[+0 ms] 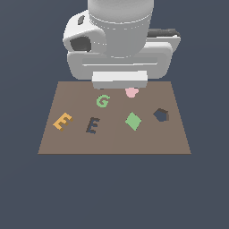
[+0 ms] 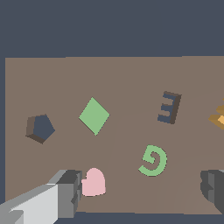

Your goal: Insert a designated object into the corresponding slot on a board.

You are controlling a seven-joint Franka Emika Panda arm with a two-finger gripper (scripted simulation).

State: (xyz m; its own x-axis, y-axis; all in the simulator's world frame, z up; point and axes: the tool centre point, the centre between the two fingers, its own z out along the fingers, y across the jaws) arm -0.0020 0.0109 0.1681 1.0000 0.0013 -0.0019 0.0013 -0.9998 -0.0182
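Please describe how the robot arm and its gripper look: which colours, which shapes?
In the exterior view the arm is a bulky white-grey rounded cylinder on a wide, light grey hand housing with dark recesses at the sides. In the wrist view the fingers are blocky, light grey with darker grey tips. No cables or markings show.

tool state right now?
Tool: open, holding nothing; fingers wide apart above the board, near the pink heart.

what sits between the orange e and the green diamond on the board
The dark E-shaped slot lies between the orange E and the green diamond, seen clearest in the exterior view.
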